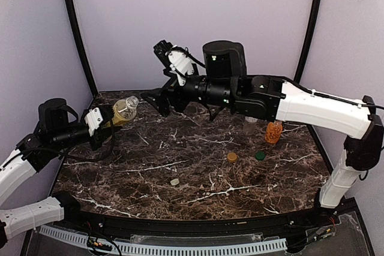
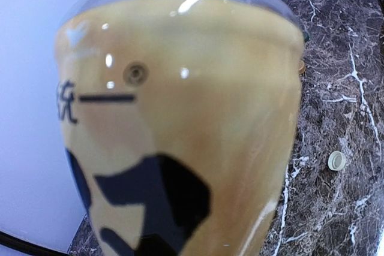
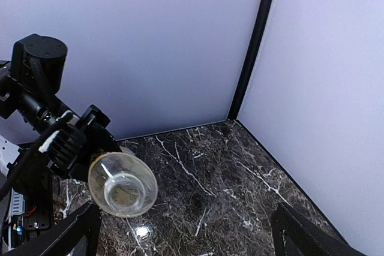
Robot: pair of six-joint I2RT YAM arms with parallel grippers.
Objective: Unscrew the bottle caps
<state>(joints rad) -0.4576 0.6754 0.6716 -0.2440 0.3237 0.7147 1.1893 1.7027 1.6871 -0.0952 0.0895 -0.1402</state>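
My left gripper (image 1: 110, 116) is shut on the yellow-labelled bottle (image 1: 126, 110) and holds it above the table's left side, neck pointing right. Its label (image 2: 180, 136) fills the left wrist view and hides the fingers. In the right wrist view the bottle's mouth (image 3: 123, 185) faces the camera with no cap on it. My right gripper (image 1: 155, 101) hangs just right of the neck, open and empty, with one finger (image 3: 66, 238) in each lower corner. The bumpy orange bottle (image 1: 273, 131) and the clear bottle (image 1: 251, 125) stand at the right, partly behind the right arm.
Three loose caps lie on the dark marble table (image 1: 150, 148): a white one (image 1: 174, 181) at front centre, also in the left wrist view (image 2: 336, 160), an orange one (image 1: 231, 157) and a green one (image 1: 260, 156). Pale walls enclose the back and sides.
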